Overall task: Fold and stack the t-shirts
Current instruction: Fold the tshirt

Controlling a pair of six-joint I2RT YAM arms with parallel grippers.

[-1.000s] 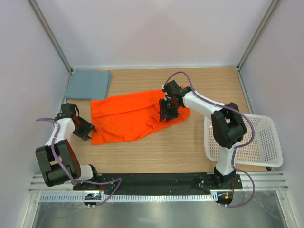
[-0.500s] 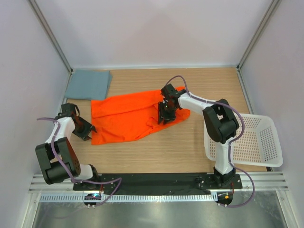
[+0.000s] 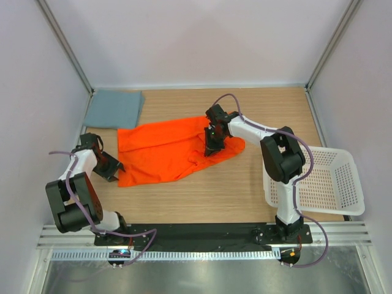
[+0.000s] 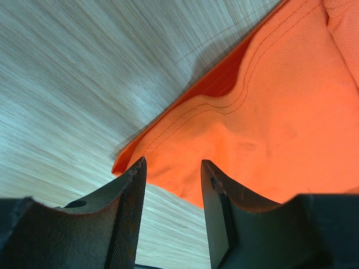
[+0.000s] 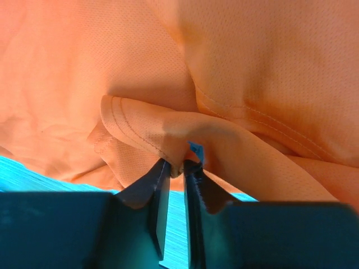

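The orange t-shirt (image 3: pixel 165 150) lies spread and rumpled across the middle of the wooden table. The grey-blue t-shirt (image 3: pixel 114 109) rests folded flat at the far left corner. My left gripper (image 3: pixel 113 168) sits low at the orange shirt's near left corner, open; in the left wrist view that hemmed corner (image 4: pixel 168 151) lies just beyond the gripper (image 4: pixel 171 162), nothing between the fingers. My right gripper (image 3: pixel 210 149) is on the shirt's right part. In the right wrist view the gripper (image 5: pixel 176 164) pinches a raised hemmed fold (image 5: pixel 151 131) beside a small blue tag (image 5: pixel 196 150).
A white perforated basket (image 3: pixel 357 195) stands at the right edge of the table, partly overhanging it. Grey walls with metal posts close in the back and both sides. The arms' bases are on the black rail along the near edge.
My right gripper has slid slightly left along the orange shirt and its jaws have closed onto a fold of the fabric. The left gripper has stayed where it was, still open.
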